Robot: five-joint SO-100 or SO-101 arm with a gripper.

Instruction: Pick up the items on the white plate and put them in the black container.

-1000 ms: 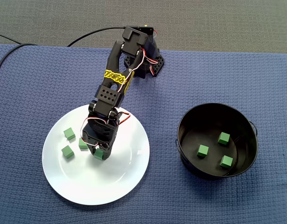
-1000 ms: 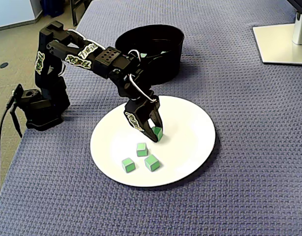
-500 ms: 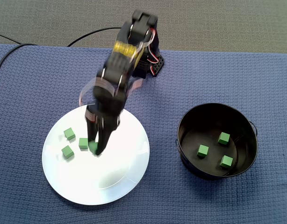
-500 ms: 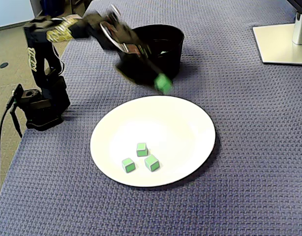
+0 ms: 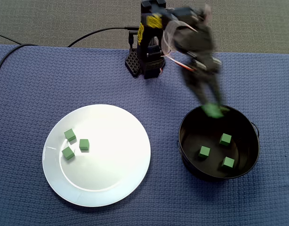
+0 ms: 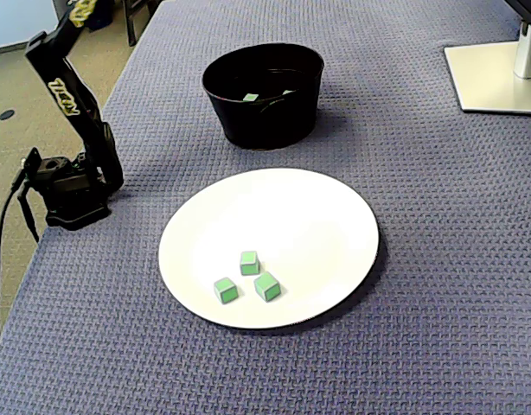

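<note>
**A:** Blue woven cloth (image 5: 41, 84) covers the whole table. Where's the piece being moved?

**B:** The black two-finger gripper (image 5: 213, 106) is blurry but looks pinched on one small green cube (image 5: 212, 111), right over the rim of the black round container (image 5: 183, 146). Three cubes (image 5: 204, 151) lie inside, and three green cubes (image 5: 84, 144) sit on the white round plate (image 5: 116, 183).

**A:** Hard to hold?

**B:** Doubt it. They look light and stiff, maybe a bit slick. Squeeze two flat opposite faces, not the corners.

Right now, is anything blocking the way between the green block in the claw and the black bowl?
Nothing visible. The claw holds the green block over the bowl, at its open top near the far rim; only three other blocks lie inside.
</note>
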